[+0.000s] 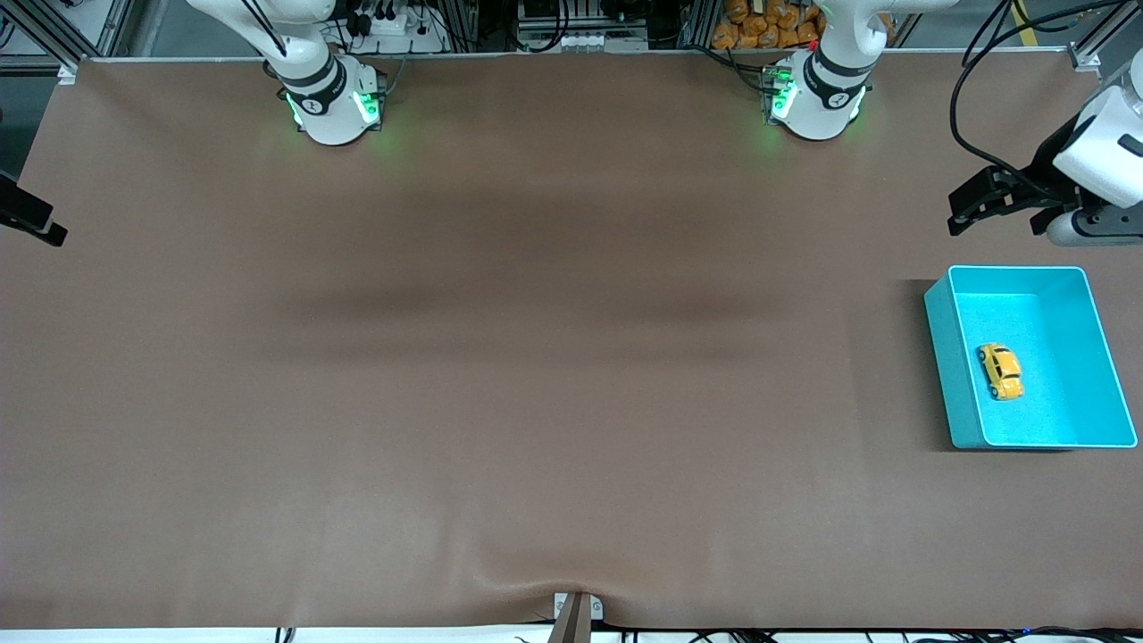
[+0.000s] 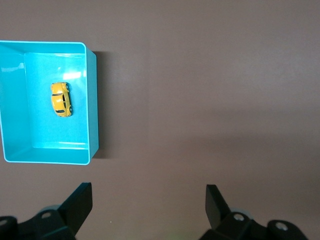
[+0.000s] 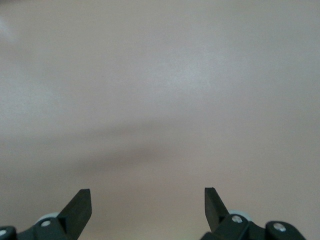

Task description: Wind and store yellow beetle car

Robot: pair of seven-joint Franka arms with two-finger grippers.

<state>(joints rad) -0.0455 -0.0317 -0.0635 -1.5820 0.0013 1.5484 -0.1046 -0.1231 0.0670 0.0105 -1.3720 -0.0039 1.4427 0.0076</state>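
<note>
The yellow beetle car (image 1: 1000, 371) (image 2: 61, 99) lies on its wheels inside the turquoise bin (image 1: 938, 330) (image 2: 93, 100), at the left arm's end of the table. My left gripper (image 1: 1000, 210) (image 2: 149, 192) hangs open and empty over bare table, just off the bin's side that faces the robot bases. My right gripper (image 3: 147, 197) is open and empty over bare table at the right arm's end. In the front view only a dark part of the right gripper (image 1: 31, 219) shows at the frame's edge.
A brown mat (image 1: 554, 357) covers the whole table. The two arm bases (image 1: 330, 103) (image 1: 817, 98) stand along the edge farthest from the front camera. A small bracket (image 1: 576, 612) sits at the nearest edge, mid-table.
</note>
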